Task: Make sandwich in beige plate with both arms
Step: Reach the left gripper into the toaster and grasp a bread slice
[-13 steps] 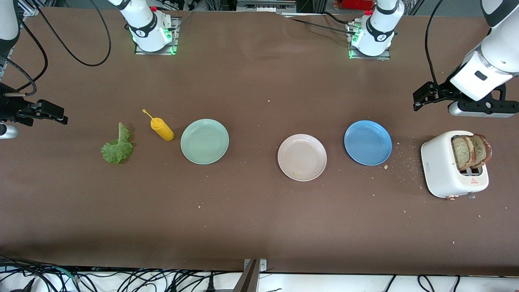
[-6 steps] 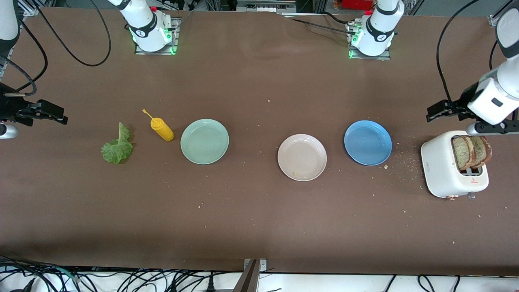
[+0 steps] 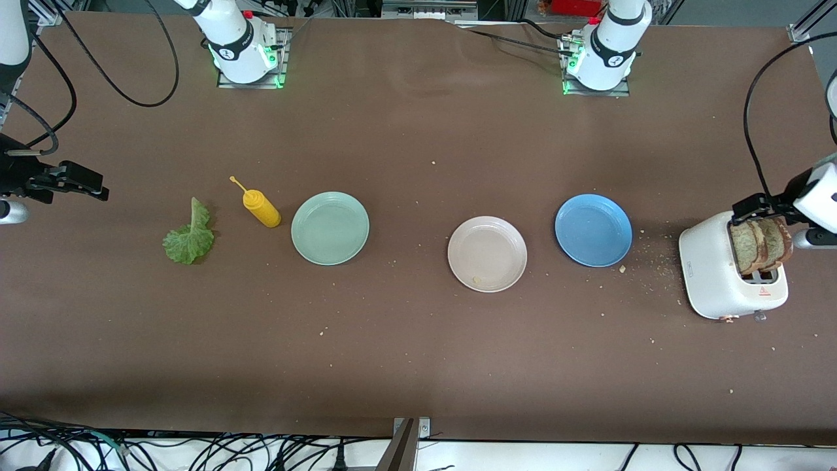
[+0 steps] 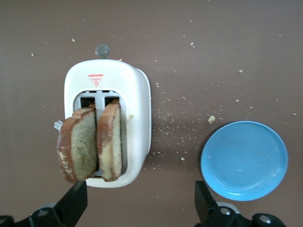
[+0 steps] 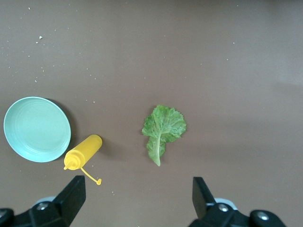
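1. Front view: we are seeing the beige plate point(image 3: 487, 254) lying bare mid-counter point(image 3: 418, 366), between two other plates.
2. Left wrist view: our left hand point(image 4: 137, 205) is hovering spread over the toaster point(image 4: 137, 113) holding bread slices point(image 4: 92, 144).
3. Right wrist view: our right hand point(image 5: 135, 201) is waiting spread above the lettuce leaf point(image 5: 162, 127).

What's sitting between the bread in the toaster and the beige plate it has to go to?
The blue plate lies on the table between the toaster, holding both bread slices, and the beige plate. It is low and flat, so a lifted slice should pass over it. The open left claw hovers above the toaster.
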Robot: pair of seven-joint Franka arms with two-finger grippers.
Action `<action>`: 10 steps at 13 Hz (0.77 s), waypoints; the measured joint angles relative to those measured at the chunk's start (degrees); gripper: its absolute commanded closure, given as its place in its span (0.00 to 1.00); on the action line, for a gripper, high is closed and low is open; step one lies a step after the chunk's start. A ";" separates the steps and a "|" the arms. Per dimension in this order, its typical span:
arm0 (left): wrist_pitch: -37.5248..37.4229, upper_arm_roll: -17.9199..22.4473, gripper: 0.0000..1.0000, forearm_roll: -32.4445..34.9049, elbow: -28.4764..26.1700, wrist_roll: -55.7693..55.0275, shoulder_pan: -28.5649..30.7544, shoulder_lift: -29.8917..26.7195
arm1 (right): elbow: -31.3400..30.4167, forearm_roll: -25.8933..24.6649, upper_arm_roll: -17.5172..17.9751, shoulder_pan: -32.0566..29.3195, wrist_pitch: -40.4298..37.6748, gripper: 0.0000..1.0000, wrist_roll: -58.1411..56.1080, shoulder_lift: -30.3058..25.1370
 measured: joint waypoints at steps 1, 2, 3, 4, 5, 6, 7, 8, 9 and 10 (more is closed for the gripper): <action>0.47 0.02 0.00 0.01 0.00 1.61 1.30 1.06 | 0.00 0.00 0.00 0.00 0.00 0.00 0.00 0.00; 1.36 0.03 0.00 0.01 -0.01 2.74 2.36 2.09 | 0.00 0.00 -0.01 0.00 0.00 0.00 0.00 0.00; 3.21 0.00 0.00 0.01 -0.01 3.09 3.12 3.14 | 0.00 0.00 -0.01 0.00 0.00 0.00 0.00 0.00; 5.33 0.01 0.00 0.01 -0.01 3.12 3.72 4.20 | 0.00 0.00 -0.02 -0.01 0.00 0.00 0.00 0.00; 7.17 -0.02 0.00 0.01 -0.01 3.13 4.35 5.32 | 0.00 0.00 -0.03 -0.01 0.00 0.00 0.00 0.00; 8.46 -0.01 0.01 0.01 -0.02 3.13 5.03 6.34 | 0.00 0.00 -0.05 -0.01 0.00 0.00 0.00 0.00; 9.08 -0.02 0.01 0.01 -0.07 3.13 5.66 7.22 | 0.00 0.00 -0.05 -0.01 0.00 0.00 0.00 0.00; 9.21 -0.05 0.01 0.01 -0.17 3.10 6.04 7.84 | 0.00 0.00 -0.06 -0.02 0.00 0.00 0.00 0.00; 9.36 -0.12 0.01 0.00 -0.26 2.73 6.13 8.19 | 0.00 0.00 -0.07 -0.02 0.00 0.00 0.00 0.00; 9.40 -0.42 0.01 0.00 -0.30 1.62 6.03 8.31 | 0.00 0.00 -0.08 -0.02 0.00 0.00 0.00 0.00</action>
